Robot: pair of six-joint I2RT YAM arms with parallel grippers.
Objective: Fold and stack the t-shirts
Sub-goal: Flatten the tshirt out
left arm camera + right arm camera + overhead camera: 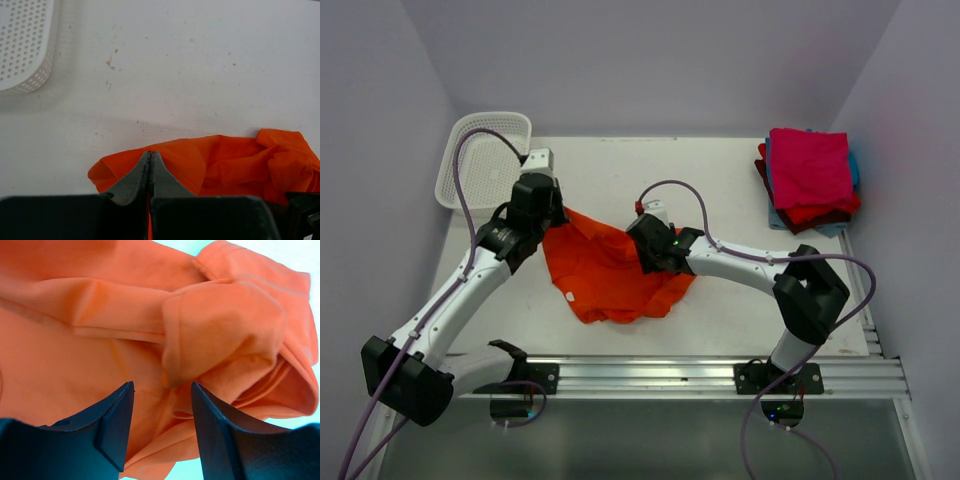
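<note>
The bright orange t-shirt (610, 270) lies crumpled in the middle of the table. My left gripper (552, 212) is shut on its upper left edge; in the left wrist view the closed jaws (149, 156) pinch the orange cloth (225, 165). My right gripper (645, 245) hovers over the shirt's right part, open. In the right wrist view its fingers (162, 390) stand apart over bunched orange folds (220, 325). A stack of folded t-shirts (808, 178), magenta-pink on top over red, maroon and light blue, sits at the far right.
A white lattice basket (485, 160) stands at the far left corner and shows in the left wrist view (25, 47). The white table (620, 170) has a metal rail along its near edge (720, 375). Grey walls close in on both sides.
</note>
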